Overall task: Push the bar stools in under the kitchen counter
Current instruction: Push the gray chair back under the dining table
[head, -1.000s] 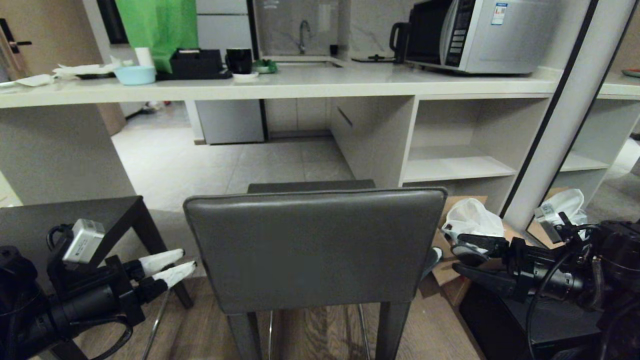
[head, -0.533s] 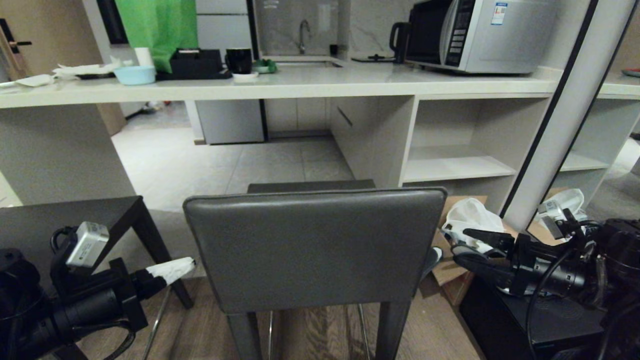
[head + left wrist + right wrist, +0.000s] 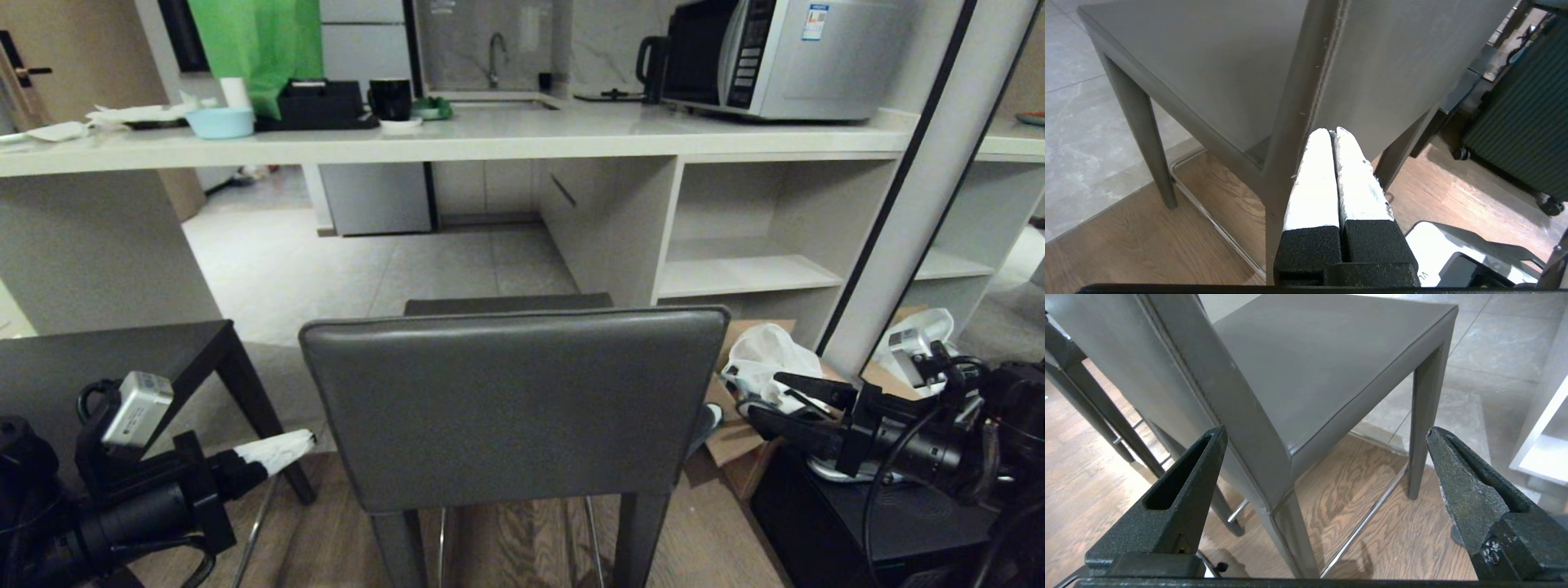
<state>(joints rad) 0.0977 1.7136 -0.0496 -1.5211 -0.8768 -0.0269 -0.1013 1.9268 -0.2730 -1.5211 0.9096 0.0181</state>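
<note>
The stool (image 3: 514, 408) stands right in front of me, well short of the worktop (image 3: 457, 143), its backrest toward me. If I push on one side only, it could swing round and catch the second stool (image 3: 106, 359) on my left, or snag where wood floor meets tile. My left claw (image 3: 282, 447) is fully closed on nothing, tips just beside the backrest's left edge; I can't tell if they touch. My right claw (image 3: 788, 400) is spread wide and empty, near the right edge.
</note>
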